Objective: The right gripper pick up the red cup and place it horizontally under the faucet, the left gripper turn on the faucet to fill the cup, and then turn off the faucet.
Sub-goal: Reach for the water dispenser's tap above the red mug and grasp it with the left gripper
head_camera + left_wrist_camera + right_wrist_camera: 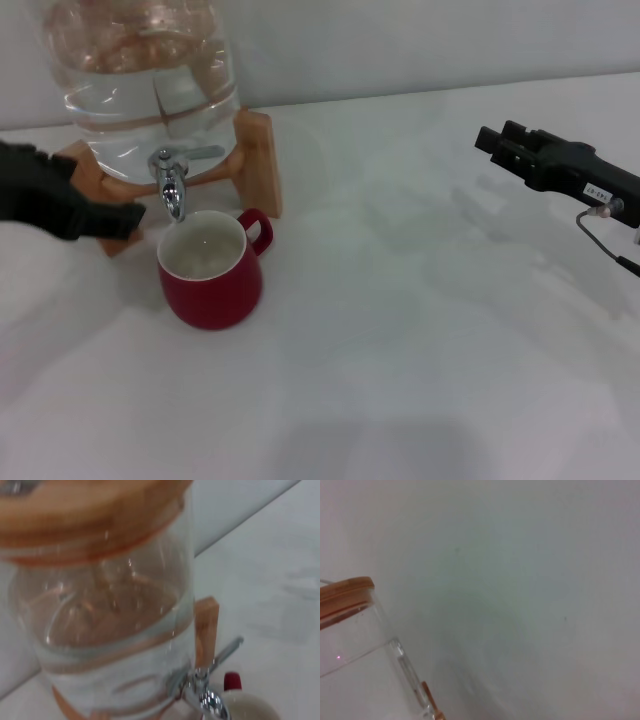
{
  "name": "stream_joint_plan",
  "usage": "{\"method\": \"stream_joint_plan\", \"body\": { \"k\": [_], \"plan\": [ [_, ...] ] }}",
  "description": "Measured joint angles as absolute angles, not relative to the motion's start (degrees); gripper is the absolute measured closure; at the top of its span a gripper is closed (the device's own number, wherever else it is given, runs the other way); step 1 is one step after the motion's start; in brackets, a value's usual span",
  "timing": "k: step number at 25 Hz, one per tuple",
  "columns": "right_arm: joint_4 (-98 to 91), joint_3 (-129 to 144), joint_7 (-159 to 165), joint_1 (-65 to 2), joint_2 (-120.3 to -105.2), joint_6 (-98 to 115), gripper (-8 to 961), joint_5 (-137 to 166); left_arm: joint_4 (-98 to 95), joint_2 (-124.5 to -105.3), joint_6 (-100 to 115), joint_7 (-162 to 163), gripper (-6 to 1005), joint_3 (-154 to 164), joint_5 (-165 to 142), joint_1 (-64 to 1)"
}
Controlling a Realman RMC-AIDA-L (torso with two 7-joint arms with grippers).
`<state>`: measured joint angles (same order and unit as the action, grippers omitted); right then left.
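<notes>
The red cup [212,283] stands upright on the white table, its open mouth right below the spout of the chrome faucet [171,190]. The faucet's flat lever [200,154] points sideways toward the wooden stand's right post. The cup's inside looks pale and glossy; I cannot tell if water is running. My left gripper [120,220] hovers just left of the faucet, close to it and not touching the lever. My right gripper [500,140] is far to the right, open and empty. The left wrist view shows the faucet [207,700] and the cup's rim [252,712].
The clear water jar [150,70] sits on a wooden stand [262,160] at the back left, against a white wall. It fills the left wrist view [100,605], and its wooden lid shows in the right wrist view [347,592].
</notes>
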<state>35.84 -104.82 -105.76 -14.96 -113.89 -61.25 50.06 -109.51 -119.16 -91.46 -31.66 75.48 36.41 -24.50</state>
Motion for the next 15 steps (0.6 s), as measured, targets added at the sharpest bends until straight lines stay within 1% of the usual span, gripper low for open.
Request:
{"method": "stream_joint_plan", "body": {
  "k": [15],
  "plan": [
    [36.37, -104.88, -105.42, -15.77, -113.90, -60.82, 437, 52.85, -103.26, -118.82, -96.62, -28.59, 123, 71.66, 35.98, -37.87]
  ]
}}
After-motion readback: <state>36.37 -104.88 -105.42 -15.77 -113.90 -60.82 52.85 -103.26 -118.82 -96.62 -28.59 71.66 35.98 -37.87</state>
